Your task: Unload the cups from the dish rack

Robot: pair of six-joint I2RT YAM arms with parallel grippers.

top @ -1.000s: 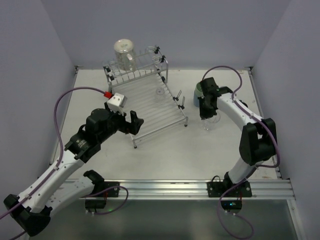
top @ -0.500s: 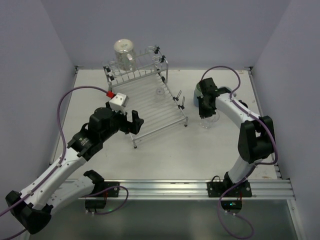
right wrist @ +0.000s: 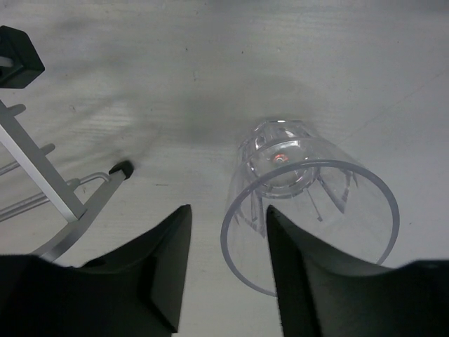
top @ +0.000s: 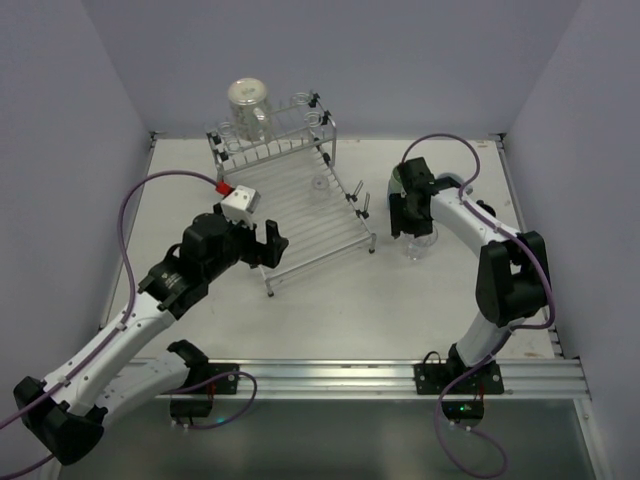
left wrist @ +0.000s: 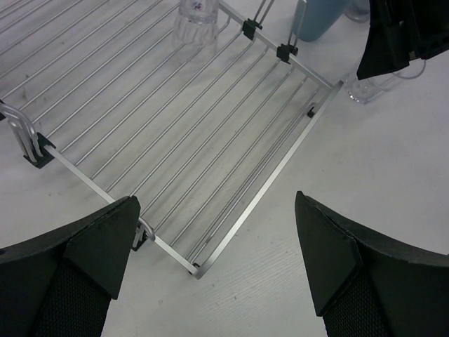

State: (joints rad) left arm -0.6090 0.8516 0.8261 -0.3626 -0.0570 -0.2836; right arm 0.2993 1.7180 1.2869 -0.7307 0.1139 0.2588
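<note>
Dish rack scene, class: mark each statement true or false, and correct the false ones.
1. A clear glass stands upright on the table below the right pincer. True.
2. The left pincer grips a cup. False: it is open and empty above the near corner of the dish rack.
3. A small glass sits on the rack's bed. True.
4. The right pincer is clamped shut. False: its jaws stand apart.
</note>
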